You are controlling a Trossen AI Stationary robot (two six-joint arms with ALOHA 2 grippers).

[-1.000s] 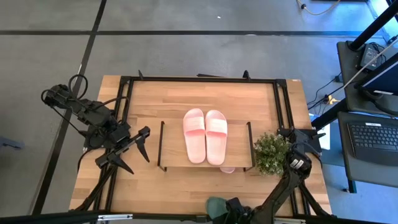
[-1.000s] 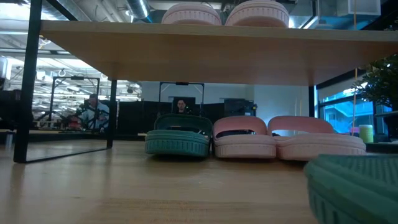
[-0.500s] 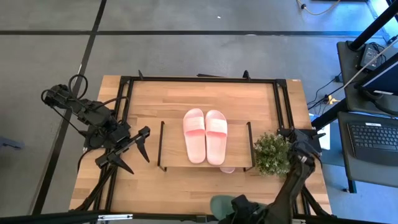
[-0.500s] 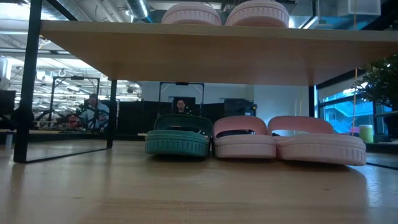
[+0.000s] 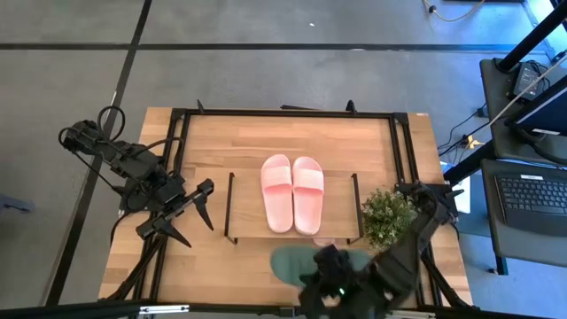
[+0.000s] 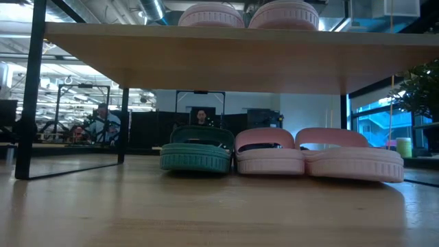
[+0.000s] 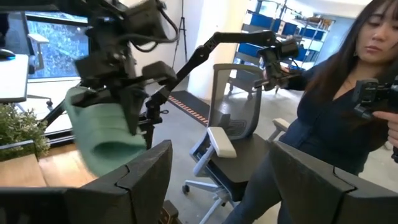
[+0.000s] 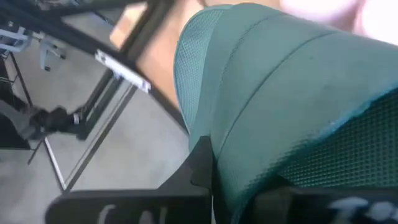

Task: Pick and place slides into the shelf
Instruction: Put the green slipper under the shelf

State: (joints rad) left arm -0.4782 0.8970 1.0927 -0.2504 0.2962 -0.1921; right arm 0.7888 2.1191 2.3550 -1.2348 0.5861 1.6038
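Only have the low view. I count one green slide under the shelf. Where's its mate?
Observer: The right gripper is shut on the second green slide, lifted near the table's front edge, in front of the shelf.
Operator: Left arm in the way?
Observer: No. The left gripper hangs open to the left of the shelf, holding nothing.

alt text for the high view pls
The right gripper holds a dark green rubber slide at the wooden table's near edge. A light pink pair sits on the low wire-legged shelf; the left gripper waits open.
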